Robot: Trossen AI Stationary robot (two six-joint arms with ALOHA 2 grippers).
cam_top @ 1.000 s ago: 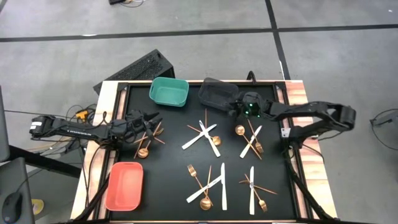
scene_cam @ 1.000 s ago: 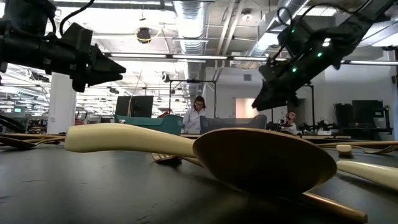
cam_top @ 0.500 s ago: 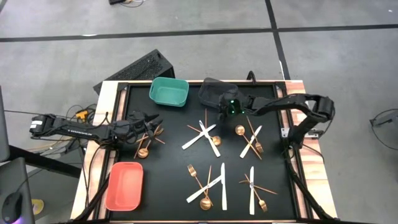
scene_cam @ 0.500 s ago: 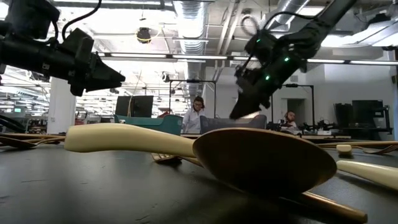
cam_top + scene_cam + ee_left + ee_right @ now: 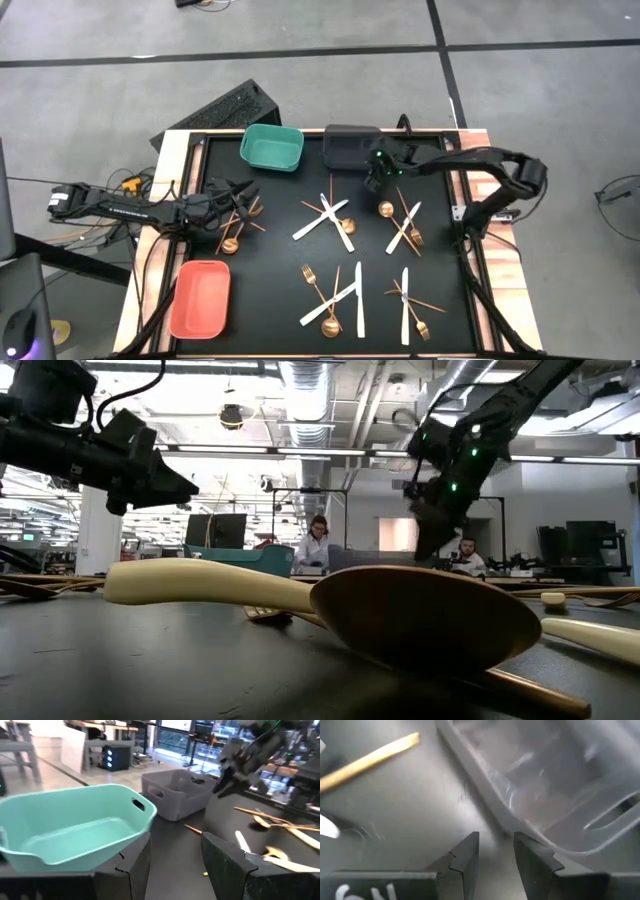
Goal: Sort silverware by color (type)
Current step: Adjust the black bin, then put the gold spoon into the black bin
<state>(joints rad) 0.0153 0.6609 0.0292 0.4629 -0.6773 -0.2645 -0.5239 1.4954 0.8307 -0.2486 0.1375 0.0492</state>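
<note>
Silverware: white knives and gold forks and spoons, all loose on the black mat [image 5: 280, 270]. Crossed cluster at centre [image 5: 328, 217]; another toward 3 o'clock [image 5: 404, 224]; two clusters toward 6 o'clock [image 5: 333, 296] and [image 5: 411, 302]; a gold heap toward 9 o'clock [image 5: 236, 222].

Bins: teal bin [image 5: 272, 147] at 11 o'clock, grey bin [image 5: 352, 146] at 12 o'clock, salmon bin [image 5: 200, 298] at 7 o'clock. No utensil shows in any of them. Judged: sorting scarcely begun; nearly every piece remains.

Left gripper [image 5: 243, 197]: over the 9 o'clock heap, fingers parted, nothing between them.

Right gripper [image 5: 372, 181]: just beside the grey bin's near wall, fingers a little apart, empty.

Surface: black mat in a pale wooden frame.

Room: grey floor with dark lines, a black box beyond the table; in the low view, open workshop, ceiling ducts, a person [image 5: 318, 543] standing far back.
</note>
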